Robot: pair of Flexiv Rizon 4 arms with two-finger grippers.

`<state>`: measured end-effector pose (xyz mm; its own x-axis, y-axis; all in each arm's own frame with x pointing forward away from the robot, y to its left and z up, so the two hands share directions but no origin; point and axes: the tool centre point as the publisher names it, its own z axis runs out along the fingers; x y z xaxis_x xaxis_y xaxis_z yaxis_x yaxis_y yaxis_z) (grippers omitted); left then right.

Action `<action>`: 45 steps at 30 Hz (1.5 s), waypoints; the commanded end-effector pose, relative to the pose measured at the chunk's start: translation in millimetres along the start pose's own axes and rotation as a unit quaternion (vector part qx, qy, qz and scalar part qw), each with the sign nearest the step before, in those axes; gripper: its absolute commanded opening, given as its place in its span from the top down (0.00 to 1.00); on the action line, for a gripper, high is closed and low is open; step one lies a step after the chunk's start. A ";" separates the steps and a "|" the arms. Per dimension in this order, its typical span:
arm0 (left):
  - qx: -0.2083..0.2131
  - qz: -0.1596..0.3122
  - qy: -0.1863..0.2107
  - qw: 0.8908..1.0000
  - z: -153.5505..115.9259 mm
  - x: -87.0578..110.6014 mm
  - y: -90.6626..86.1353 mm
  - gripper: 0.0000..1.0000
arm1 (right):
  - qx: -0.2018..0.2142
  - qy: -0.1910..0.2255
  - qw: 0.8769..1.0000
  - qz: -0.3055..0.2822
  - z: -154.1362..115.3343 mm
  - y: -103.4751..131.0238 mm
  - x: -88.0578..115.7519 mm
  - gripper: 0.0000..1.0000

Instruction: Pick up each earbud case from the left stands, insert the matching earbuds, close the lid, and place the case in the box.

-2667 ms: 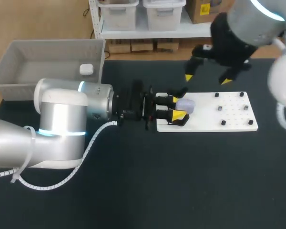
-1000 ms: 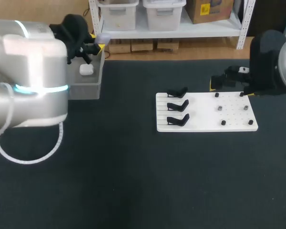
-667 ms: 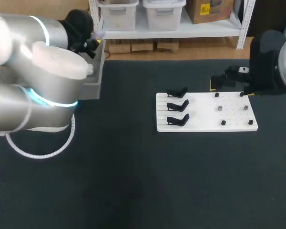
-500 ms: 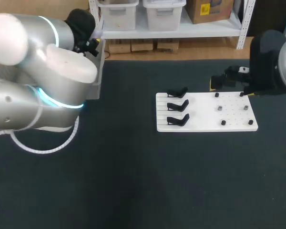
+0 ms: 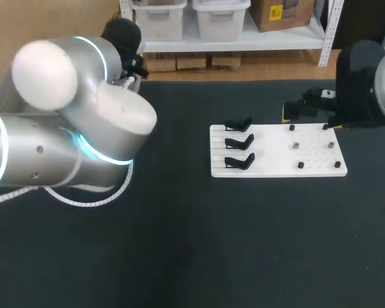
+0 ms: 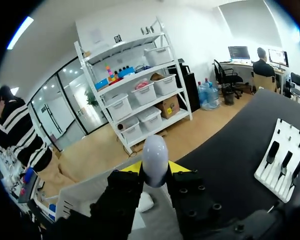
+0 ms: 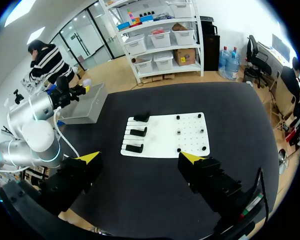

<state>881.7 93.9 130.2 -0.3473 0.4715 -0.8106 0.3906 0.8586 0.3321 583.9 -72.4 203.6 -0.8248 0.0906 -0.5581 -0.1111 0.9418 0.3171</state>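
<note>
left gripper (image 6: pixel 155 169) pinches a pale lavender earbud case (image 6: pixel 155 152) between its yellow tips. the lid looks closed, and the case stands on end, its long axis running out along the fingers. the grey box (image 6: pixel 77 200) lies directly beneath the gripper, with a white earbud case (image 6: pixel 145 202) already resting on its floor just under the held one. so the coming move looks like a short, straight lowering and release, with the left arm (image 5: pixel 83 128) the only one near the box. in the head view that arm's elbow hides nearly all of the box.

right gripper (image 7: pixel 140 156) hangs spread wide and empty, above the dark table on the near side of the white board (image 5: pixel 314 168). the right arm (image 5: pixel 362 83) sits at the board's far right edge, well apart from the box. all three black stands (image 5: pixel 239 141) on the board's left side are bare.

compared with the earliest frame, the left gripper has left the stands, where it then gripped this same case, and has swung across to the box. the right gripper has pulled back from above the stands to the right edge and has not shifted over the last second. meanwhile the left elbow has rolled further across the box.
</note>
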 end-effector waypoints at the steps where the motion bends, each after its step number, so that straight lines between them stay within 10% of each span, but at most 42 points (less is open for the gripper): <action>1: 0.003 -0.001 -0.078 0.997 -15.5 10.5 3.0 1.00 | 0.000 -0.002 1.000 0.000 0.9 -0.2 0.7 0.00; 26: 0.042 0.006 -0.129 0.991 -54.0 22.2 -13.1 1.00 | 0.000 -0.002 1.000 0.000 0.9 -0.2 0.7 0.00; 45: 0.007 0.001 -0.129 0.992 -76.1 40.1 12.1 1.00 | 0.000 -0.002 1.000 0.000 0.9 -0.2 0.7 0.00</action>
<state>815.5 132.3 139.2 -0.1631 0.4220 -0.8918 0.4002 0.8545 0.3311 583.8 -72.4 203.6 -0.8248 0.0906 -0.5582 -0.1110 0.9419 0.3170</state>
